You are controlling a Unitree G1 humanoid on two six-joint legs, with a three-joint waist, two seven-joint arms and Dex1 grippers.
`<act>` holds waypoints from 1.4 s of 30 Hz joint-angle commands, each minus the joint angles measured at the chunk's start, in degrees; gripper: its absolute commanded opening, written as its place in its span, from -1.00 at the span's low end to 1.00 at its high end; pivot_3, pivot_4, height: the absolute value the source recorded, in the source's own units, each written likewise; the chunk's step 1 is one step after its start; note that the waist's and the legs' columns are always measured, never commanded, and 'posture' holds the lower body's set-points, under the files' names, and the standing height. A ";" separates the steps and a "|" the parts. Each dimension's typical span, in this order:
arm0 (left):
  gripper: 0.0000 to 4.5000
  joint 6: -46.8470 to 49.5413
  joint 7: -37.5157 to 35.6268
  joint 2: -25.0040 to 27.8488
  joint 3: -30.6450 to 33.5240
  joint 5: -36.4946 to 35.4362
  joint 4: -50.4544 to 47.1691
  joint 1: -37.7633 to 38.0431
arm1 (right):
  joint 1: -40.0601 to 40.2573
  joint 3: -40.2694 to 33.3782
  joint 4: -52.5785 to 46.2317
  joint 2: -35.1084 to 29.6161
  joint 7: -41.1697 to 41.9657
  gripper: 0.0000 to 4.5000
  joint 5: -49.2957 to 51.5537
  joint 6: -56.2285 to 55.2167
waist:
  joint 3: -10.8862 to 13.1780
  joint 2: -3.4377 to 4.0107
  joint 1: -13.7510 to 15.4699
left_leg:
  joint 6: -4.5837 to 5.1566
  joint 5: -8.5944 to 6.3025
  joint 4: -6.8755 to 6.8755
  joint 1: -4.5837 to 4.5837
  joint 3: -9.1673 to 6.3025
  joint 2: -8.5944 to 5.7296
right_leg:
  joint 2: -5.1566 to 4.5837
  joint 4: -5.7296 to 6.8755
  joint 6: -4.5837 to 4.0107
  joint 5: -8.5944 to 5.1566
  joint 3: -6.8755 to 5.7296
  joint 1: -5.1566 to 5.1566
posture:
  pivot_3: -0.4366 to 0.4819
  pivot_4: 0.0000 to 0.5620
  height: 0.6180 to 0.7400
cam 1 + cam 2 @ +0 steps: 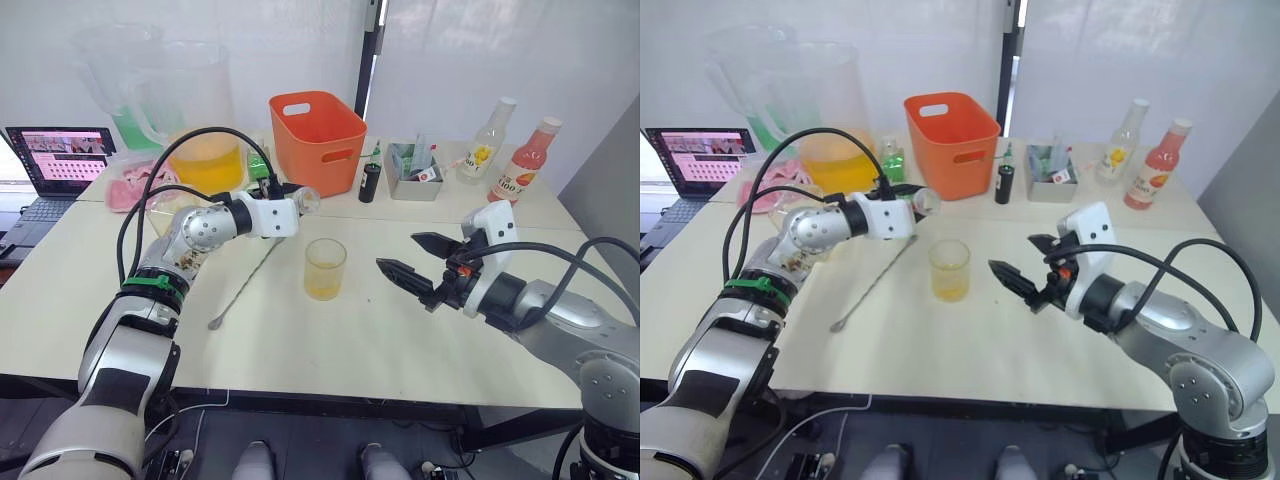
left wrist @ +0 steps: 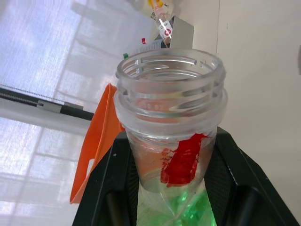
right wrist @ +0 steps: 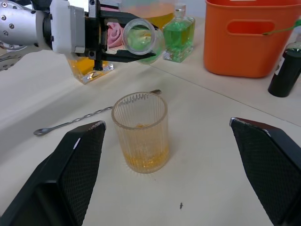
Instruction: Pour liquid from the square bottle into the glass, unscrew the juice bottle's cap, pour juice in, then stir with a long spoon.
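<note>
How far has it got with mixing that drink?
The glass already holds some amber liquid, so the first pour looks done. The juice bottle is uncapped and held tipped on its side by the left gripper, its mouth near the glass. The right gripper hangs open and empty. The long spoon lies unused on the table; stirring remains.

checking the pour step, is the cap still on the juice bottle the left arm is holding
Off. The clear plastic red-marked juice bottle shows a bare threaded open mouth, held tipped on its side between the left gripper fingers.
</note>
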 commanded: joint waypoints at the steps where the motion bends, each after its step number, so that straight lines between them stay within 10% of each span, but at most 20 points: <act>1: -0.35 -3.25 4.12 0.70 0.36 1.41 0.17 -1.81 | -0.40 -1.43 -1.80 -0.71 -0.64 0.99 1.53 -0.35 | 0.00 0.00 0.00 | 0.00 0.00 0.02 0.00 0.00 0.00 | 0.00 0.02 0.00 0.00 0.00 0.00 | -0.05 -0.47 0.62; 42: -0.35 -8.71 26.56 1.60 -8.01 19.77 2.91 -4.04 | -0.15 1.51 -0.30 0.99 -0.01 0.99 -1.29 -4.39 | 0.00 0.00 0.10 | -0.01 0.00 0.20 0.04 0.00 -0.03 | 0.00 0.38 0.08 -0.06 0.02 -0.04 | -0.05 -0.47 0.62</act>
